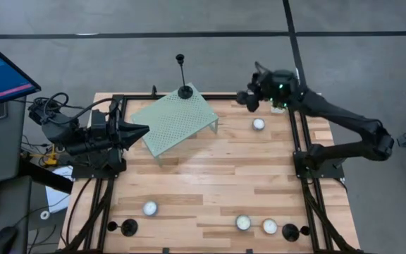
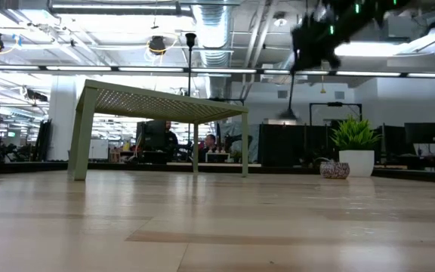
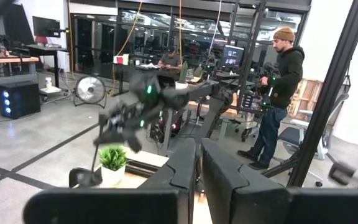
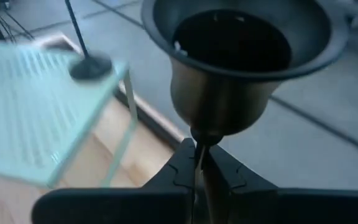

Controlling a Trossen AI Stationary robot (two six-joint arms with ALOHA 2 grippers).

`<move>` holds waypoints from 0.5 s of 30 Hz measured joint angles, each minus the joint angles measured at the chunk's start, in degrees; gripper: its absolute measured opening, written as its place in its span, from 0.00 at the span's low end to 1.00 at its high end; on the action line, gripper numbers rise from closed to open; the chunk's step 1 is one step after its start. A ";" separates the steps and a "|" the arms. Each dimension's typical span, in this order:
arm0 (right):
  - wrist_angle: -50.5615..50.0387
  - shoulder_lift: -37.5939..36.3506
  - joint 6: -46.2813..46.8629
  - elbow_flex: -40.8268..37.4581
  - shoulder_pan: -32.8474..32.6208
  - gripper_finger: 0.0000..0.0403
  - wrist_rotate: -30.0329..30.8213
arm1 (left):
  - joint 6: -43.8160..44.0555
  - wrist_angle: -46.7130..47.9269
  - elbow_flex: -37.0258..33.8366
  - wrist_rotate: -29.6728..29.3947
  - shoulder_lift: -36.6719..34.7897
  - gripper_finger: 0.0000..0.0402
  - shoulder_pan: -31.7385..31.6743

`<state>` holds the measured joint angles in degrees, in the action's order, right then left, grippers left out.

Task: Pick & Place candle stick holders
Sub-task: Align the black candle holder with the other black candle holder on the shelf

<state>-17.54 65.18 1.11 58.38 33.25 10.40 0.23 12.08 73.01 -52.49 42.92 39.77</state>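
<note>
My right gripper [image 1: 254,95] is over the table's far right part, shut on a slim black candle stick holder [image 2: 290,91], whose cup [image 4: 241,50] fills the right wrist view. Another black holder [image 1: 184,90] stands by its disc base on the pale green perforated stand [image 1: 175,120] at the far middle. Two more holders [image 1: 128,227] [image 1: 290,230] stand near the table's near edge. My left gripper [image 1: 136,130] is shut and empty at the table's left, beside the stand. My right gripper pinches the holder's thin stem [image 4: 197,155] between its two fingers, just under the top cup. The fingers lie across the stem. The holder hangs below the gripper, roughly upright, and its disc base [image 2: 284,119] is lifted clear of the table.
Small round tealights lie on the wooden table: one at the far right [image 1: 259,124], one at the near left [image 1: 150,208], two at the near right [image 1: 243,222] [image 1: 269,226]. A person [image 3: 281,93] stands in the room beyond the table.
</note>
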 joint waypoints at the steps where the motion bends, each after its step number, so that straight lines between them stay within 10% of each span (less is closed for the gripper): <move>1: -1.71 0.51 -0.61 3.42 -0.70 0.01 0.07 | 0.00 0.02 0.00 0.00 0.00 0.06 0.00; 15: -9.16 24.37 -4.75 37.86 -18.14 0.00 -3.96 | 0.02 -0.07 0.00 0.02 0.00 0.03 0.02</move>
<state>-26.69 89.55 -3.64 96.24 15.12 6.43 0.25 12.01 73.01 -52.47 42.92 39.79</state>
